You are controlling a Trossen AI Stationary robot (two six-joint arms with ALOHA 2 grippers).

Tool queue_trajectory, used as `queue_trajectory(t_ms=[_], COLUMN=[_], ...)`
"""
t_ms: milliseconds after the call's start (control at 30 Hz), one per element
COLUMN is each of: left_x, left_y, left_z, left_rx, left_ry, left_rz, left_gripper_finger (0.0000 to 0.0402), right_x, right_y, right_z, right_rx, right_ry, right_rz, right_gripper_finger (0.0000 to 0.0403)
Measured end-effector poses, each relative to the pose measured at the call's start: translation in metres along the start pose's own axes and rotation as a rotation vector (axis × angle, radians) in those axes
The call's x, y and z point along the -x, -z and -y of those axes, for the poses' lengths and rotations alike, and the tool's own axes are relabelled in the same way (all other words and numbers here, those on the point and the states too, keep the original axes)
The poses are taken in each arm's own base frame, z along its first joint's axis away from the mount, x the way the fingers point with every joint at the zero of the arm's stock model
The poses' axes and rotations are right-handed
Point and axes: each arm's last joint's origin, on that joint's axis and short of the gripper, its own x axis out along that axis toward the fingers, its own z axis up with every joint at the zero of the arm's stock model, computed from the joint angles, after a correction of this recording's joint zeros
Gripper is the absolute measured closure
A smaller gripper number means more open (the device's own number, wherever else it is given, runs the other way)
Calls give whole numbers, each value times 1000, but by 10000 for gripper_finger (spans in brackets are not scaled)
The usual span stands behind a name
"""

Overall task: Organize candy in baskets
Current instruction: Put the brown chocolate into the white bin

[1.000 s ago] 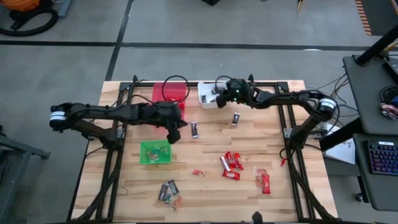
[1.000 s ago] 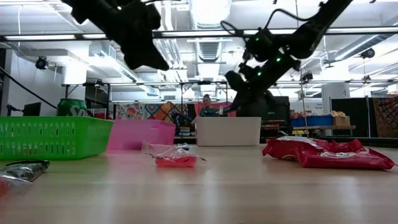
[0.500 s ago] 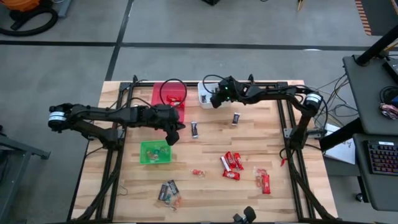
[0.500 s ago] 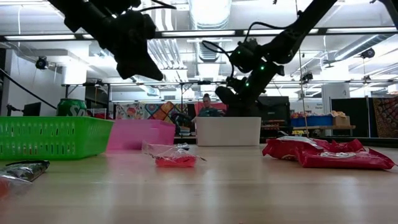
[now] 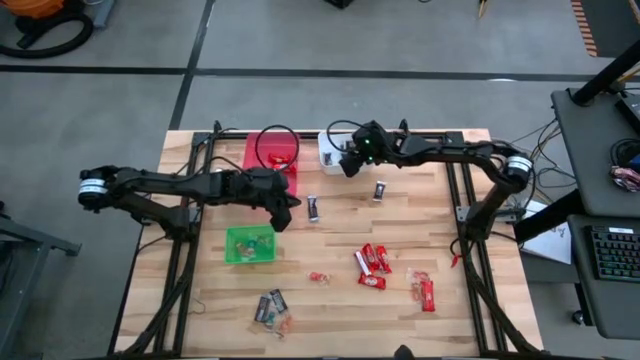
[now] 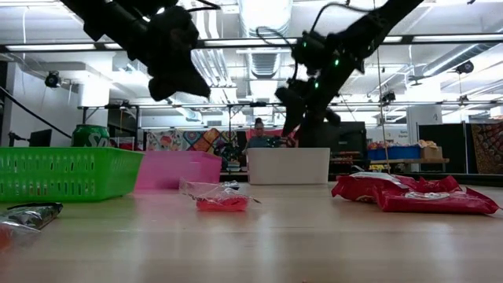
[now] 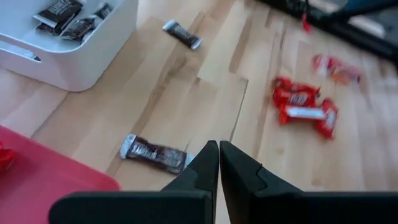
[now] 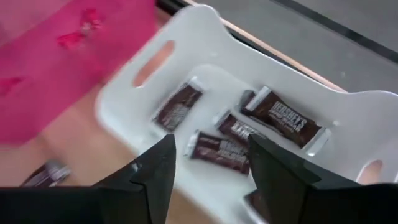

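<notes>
While the right tool (image 8: 208, 165) hangs wide and empty above the white basket (image 8: 186, 37), its fingers could clip the rim. The left tool (image 7: 219, 155), pinched shut on nothing, could shove the dark mini bar (image 7: 153, 153) away.

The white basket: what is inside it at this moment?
The white basket holds dark mini bars; four are plainly visible in the right wrist view. The open right gripper is above it, and its fingers cover part of the floor, so more pieces may be hidden there.
</notes>
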Motion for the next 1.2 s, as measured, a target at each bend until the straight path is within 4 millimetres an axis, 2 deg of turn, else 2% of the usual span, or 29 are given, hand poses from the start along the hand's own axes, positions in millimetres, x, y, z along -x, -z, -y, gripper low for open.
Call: queue_trajectory(t_ms=[300, 500, 667, 933, 1200], left_x=[-33, -62, -90, -121, -143], left_y=[8, 12, 9, 7, 7], left_z=[10, 14, 22, 29, 39], left_rx=[95, 196, 212, 214, 65], left_ry=[34, -50, -89, -368, -523], left_rz=[-2, -48, -124, -342, -457], left_gripper_finger=[402, 402, 402, 402, 387], right_x=[45, 75, 94, 105, 103], right_y=[4, 13, 18, 25, 29], right_z=[-32, -49, -58, -68, -69], right_rx=[85, 141, 172, 198, 193], right_ry=[-81, -127, -155, -190, -185], right_rz=[-16, -51, -52, -58, -76], right_gripper_finger=[215, 215, 215, 215, 215])
